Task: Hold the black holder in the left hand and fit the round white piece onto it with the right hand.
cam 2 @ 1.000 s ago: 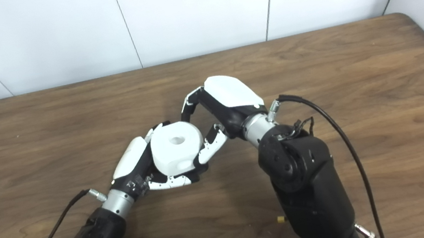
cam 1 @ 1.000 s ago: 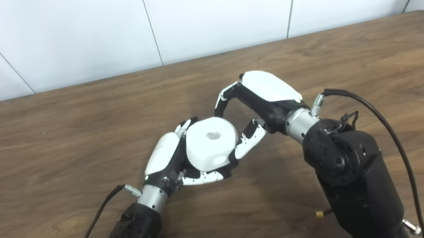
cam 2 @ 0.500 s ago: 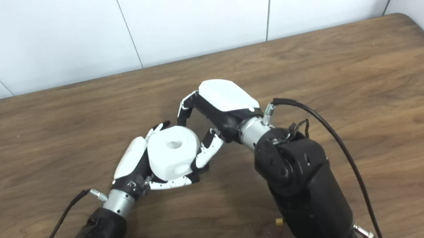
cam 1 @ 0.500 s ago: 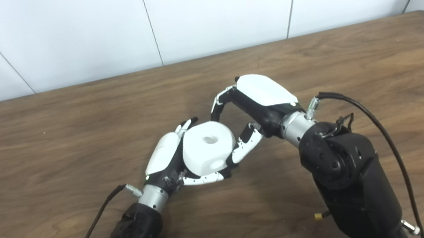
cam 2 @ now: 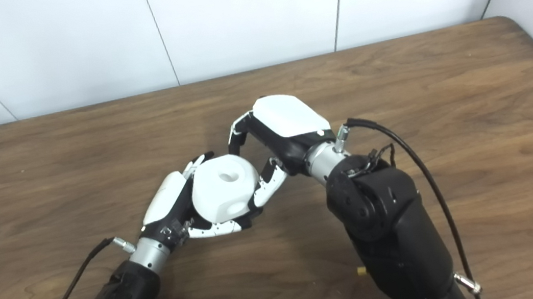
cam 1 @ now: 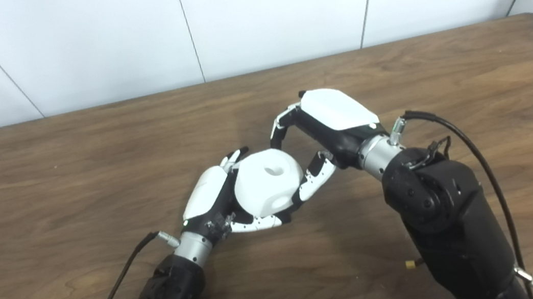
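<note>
Above the table (cam 1: 42, 163), round white piece (cam 1: 268, 182) between both hands.

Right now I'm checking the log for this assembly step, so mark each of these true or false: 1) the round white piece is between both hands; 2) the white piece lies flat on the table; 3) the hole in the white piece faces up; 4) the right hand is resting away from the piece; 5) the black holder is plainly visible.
1) True: the round white piece sits between the left hand and the right hand.
2) False: it is up in the fingers, above the table.
3) True: the hole shows on its upper face.
4) False: its fingers touch the piece's side.
5) False: the piece and hands hide any holder.
</note>
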Robot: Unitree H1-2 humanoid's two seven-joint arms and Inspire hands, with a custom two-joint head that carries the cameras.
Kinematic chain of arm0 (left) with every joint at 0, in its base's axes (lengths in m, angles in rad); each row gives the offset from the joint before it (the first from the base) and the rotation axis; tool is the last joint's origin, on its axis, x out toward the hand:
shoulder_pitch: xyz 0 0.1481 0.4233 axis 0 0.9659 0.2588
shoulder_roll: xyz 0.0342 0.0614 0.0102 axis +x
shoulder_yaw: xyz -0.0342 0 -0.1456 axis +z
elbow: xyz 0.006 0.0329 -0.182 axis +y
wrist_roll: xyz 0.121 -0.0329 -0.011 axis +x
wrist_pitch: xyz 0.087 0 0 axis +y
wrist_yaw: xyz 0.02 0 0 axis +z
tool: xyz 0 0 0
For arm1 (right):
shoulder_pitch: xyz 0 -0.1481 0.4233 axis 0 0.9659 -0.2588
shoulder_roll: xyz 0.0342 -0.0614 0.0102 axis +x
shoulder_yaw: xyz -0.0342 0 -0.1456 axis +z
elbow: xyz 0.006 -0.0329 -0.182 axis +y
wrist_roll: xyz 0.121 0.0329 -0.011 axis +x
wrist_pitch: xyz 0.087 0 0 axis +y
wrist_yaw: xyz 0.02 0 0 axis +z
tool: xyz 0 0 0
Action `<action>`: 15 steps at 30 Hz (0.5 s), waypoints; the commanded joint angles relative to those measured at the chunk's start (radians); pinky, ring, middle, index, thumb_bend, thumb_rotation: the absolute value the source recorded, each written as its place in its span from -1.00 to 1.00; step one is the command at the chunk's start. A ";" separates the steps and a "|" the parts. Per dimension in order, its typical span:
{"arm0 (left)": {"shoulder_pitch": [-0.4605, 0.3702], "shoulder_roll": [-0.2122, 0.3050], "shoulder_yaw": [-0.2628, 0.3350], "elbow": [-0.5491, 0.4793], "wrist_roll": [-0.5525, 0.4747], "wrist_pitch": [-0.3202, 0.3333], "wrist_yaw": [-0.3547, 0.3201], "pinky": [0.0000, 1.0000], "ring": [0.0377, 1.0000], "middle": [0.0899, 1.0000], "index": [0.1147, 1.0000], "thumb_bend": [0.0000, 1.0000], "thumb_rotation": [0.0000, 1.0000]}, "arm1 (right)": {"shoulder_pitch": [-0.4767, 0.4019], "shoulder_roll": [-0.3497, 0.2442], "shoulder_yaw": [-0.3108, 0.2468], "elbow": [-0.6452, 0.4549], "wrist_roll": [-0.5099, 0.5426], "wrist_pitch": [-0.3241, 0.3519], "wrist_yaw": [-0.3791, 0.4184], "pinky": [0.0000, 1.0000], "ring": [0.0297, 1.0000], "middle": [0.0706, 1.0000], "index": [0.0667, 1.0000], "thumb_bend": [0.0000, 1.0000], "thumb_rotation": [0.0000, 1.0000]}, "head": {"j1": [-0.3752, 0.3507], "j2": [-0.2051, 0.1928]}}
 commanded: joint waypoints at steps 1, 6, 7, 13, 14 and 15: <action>-0.012 -0.004 -0.001 -0.020 -0.008 -0.007 0.003 1.00 0.98 0.62 -0.17 0.05 -0.89 | -0.045 -0.006 -0.007 -0.018 0.004 -0.027 -0.030 1.00 0.70 0.33 -0.13 0.04 -0.72 | -0.002 0.001; -0.011 -0.006 0.000 -0.024 -0.008 0.002 0.000 1.00 0.98 0.62 -0.17 0.05 -0.89 | -0.051 -0.010 -0.003 -0.021 0.000 -0.033 -0.025 1.00 0.69 0.33 -0.12 0.04 -0.72 | -0.004 0.004; -0.011 -0.007 0.000 -0.025 -0.009 0.002 0.000 1.00 0.98 0.62 -0.17 0.05 -0.89 | -0.050 -0.009 -0.001 -0.021 -0.003 -0.032 -0.023 1.00 0.69 0.32 -0.12 0.04 -0.72 | -0.004 0.006; -0.012 -0.007 -0.001 -0.027 -0.006 0.002 0.001 1.00 0.98 0.61 -0.17 0.05 -0.89 | -0.054 0.000 0.013 -0.031 -0.031 -0.023 0.012 1.00 0.69 0.32 -0.12 0.04 -0.72 | -0.009 0.010; -0.012 -0.008 -0.001 -0.025 -0.008 0.001 0.001 1.00 0.98 0.61 -0.17 0.05 -0.89 | -0.058 0.000 0.013 -0.032 -0.032 -0.024 0.017 1.00 0.69 0.32 -0.12 0.04 -0.72 | -0.011 0.009; -0.013 -0.008 -0.001 -0.025 -0.010 0.001 0.000 1.00 0.98 0.61 -0.17 0.05 -0.89 | -0.061 0.000 0.013 -0.033 -0.030 -0.027 0.017 1.00 0.69 0.32 -0.12 0.04 -0.72 | -0.011 0.009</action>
